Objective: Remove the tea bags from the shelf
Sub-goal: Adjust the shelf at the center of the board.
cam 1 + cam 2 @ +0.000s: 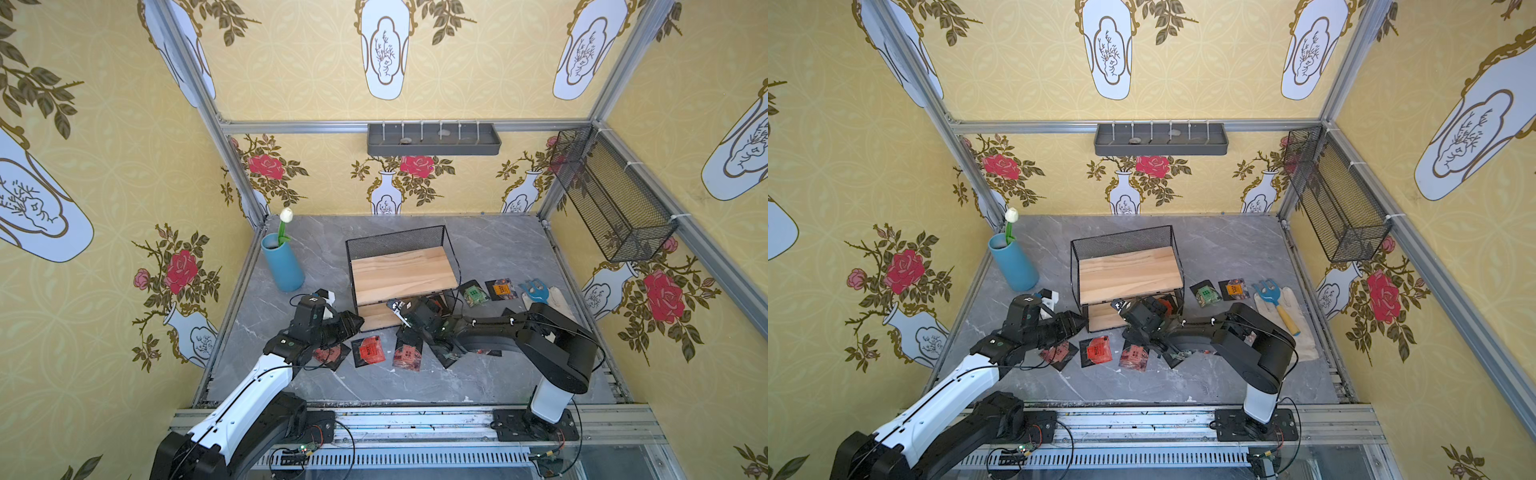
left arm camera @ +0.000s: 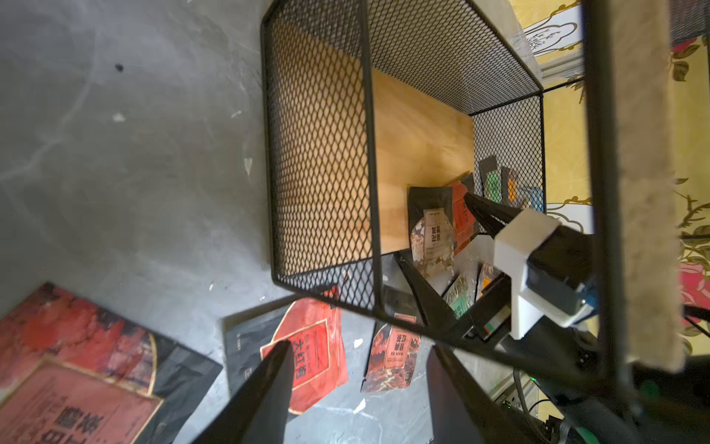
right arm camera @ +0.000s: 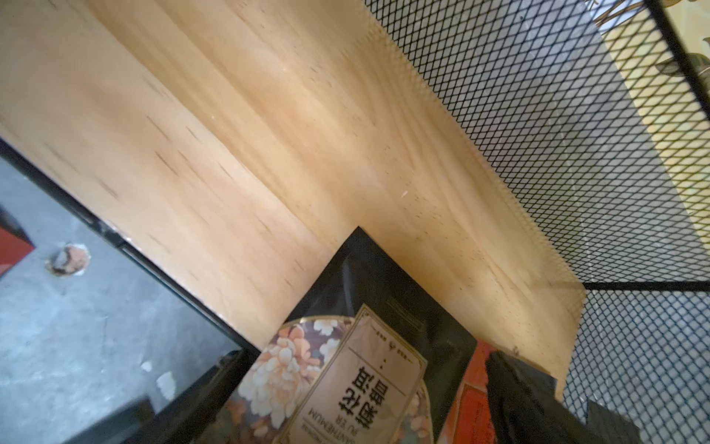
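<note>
Since the last tea bags lie on the lower board of the shelf point(image 1: 401, 270), the right gripper point(image 2: 433, 227) sits low and tilted halfway down inside that tier, under the upper board. Its jaws are spread wide and grip nothing. Between its fingers a beige sachet point(image 3: 345, 384) lies flat on the wood. A red sachet point(image 2: 460, 209) is tucked beside it under one finger, close to the mesh end wall. I'd guess the wide spread is meant to straddle the beige one before pinching it.

The left gripper point(image 2: 360, 346) hangs outside the shelf's other mesh end, jaws partly apart and empty. Just below its fingertips a red-labelled sachet point(image 2: 315, 357) lies on the table point(image 1: 374, 386), with more scattered around it.

The sachets are thin, glossy, black-edged squares, slightly crinkled. The boards are pale, smooth, grained wood, the mesh is stiff black diamond wire, and the tabletop looks like grey veined stone.
</note>
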You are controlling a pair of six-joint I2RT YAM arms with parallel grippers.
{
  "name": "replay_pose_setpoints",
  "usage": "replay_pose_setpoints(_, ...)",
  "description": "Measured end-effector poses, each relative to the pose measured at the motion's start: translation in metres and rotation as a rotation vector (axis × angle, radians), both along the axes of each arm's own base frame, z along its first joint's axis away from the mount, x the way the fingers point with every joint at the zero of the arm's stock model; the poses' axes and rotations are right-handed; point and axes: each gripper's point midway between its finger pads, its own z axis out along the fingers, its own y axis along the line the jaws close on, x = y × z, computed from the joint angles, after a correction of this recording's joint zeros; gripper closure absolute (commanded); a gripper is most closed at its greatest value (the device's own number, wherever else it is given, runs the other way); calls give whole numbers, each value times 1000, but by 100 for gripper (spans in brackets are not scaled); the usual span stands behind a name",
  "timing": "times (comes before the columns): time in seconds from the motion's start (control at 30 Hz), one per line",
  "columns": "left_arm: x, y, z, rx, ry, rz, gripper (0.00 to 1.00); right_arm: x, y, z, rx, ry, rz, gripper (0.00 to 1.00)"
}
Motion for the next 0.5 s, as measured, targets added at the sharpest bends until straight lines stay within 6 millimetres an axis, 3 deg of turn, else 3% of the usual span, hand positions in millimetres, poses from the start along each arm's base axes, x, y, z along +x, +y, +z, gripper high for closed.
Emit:
replay_pose_setpoints(0.13,13,-5,-1,26,-7,-22,51,1,-3,0,-1,-4,-11,2)
replay_pose_setpoints(0.5,48,-14,-2,68,-41,-38,57,1,-5,-1,19,-3,-10,2)
